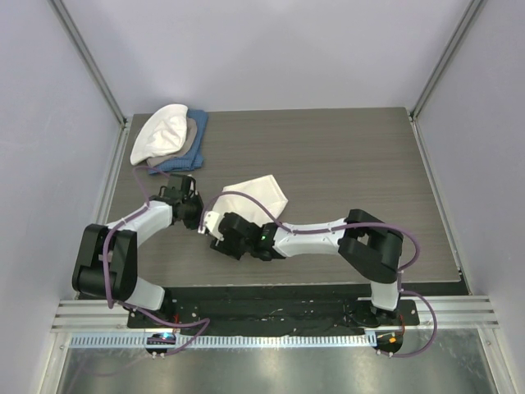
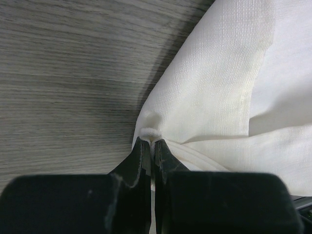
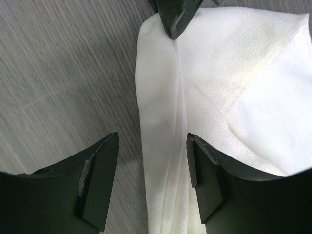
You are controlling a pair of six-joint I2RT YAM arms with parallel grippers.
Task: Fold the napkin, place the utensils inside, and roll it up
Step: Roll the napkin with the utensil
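Two grippers are meeting at the napkin [image 1: 261, 193], which is lying folded on the table [image 1: 353, 164] just ahead of the arms. I am watching the left gripper [image 2: 151, 144] pinching a small bunched corner of the cloth, its jaws closed tight on it. The right gripper [image 3: 152, 170] is standing open, its fingers straddling the napkin's long folded ridge. From above, both wrists are covering the napkin's near-left part. Stacked cloths [image 1: 168, 139] are sitting at the back-left corner, apart from the napkin.
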